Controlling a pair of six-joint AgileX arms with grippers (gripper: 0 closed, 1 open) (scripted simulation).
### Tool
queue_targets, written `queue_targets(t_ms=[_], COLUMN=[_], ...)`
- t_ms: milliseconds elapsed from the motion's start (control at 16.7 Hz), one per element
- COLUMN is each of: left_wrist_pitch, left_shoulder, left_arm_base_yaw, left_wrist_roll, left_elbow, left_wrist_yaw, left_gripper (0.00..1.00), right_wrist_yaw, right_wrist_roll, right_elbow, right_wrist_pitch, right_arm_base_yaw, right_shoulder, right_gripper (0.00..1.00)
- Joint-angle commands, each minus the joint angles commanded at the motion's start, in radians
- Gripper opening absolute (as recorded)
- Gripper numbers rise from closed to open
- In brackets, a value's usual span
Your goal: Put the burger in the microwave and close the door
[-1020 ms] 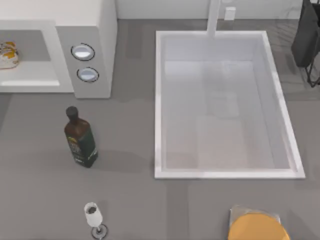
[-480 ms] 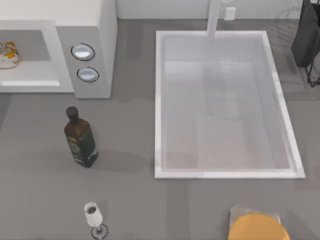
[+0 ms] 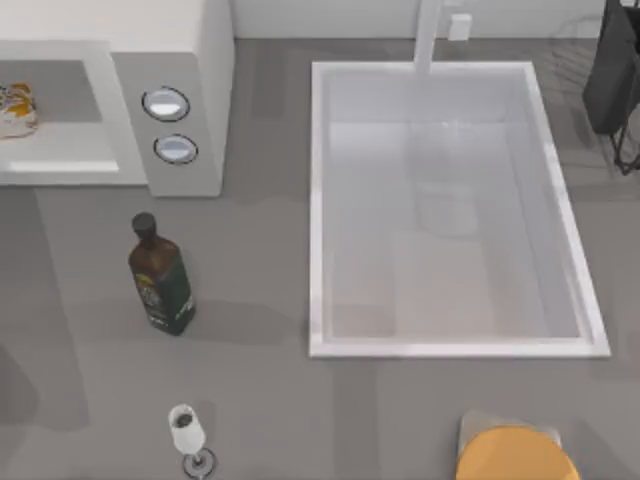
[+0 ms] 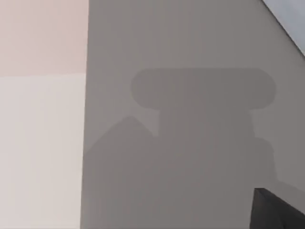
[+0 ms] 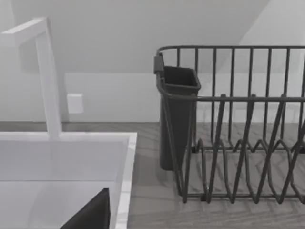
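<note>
Spanning whole scene, grey surface [image 3: 260, 280]. Sink [image 3: 317, 200] at right. Microwave [image 3: 200, 60] at upper left; burger [image 3: 17, 108] sits inside its cavity. Bottle [image 3: 160, 282] below microwave, upright. Claw states: cannot tell for either arm.

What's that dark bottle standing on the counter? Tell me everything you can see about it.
The dark bottle stands upright on the grey counter, at the top view's left, in front of the microwave and apart from it. It looks like dark glass, brownish at the shoulders and greenish lower down, with a short neck, a dark round cap and a small pale label on its body. Nothing touches it but the counter; a small wine glass stands nearer the front edge.
</note>
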Motion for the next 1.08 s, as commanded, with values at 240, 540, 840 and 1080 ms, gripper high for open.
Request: queue_targets(t_ms=[240,540,840,1080], left_wrist_pitch=[0.052,0.054,0.095,0.125], left_shoulder=[-0.053,-0.053,-0.169,-0.282], left_arm_base_yaw=[-0.029,-0.027,-0.115,-0.235], left_wrist_roll=[-0.073,-0.078,-0.101,-0.192], left_elbow=[-0.087,-0.091,-0.162,-0.3], left_wrist_yaw=[-0.024,-0.024,-0.049,-0.11], left_gripper=[0.0,0.0,0.0,0.0], right_wrist_yaw=[0.0,0.0,0.0,0.0], right_wrist_roll=[0.0,0.0,0.0,0.0], right_elbow=[0.0,0.0,0.0,0.0], right_wrist_pitch=[0.0,0.0,0.0,0.0], right_arm_base_yaw=[0.0,0.0,0.0,0.0], right_shoulder=[0.0,0.0,0.0,0.0], right_gripper=[1.0,1.0,1.0,1.0])
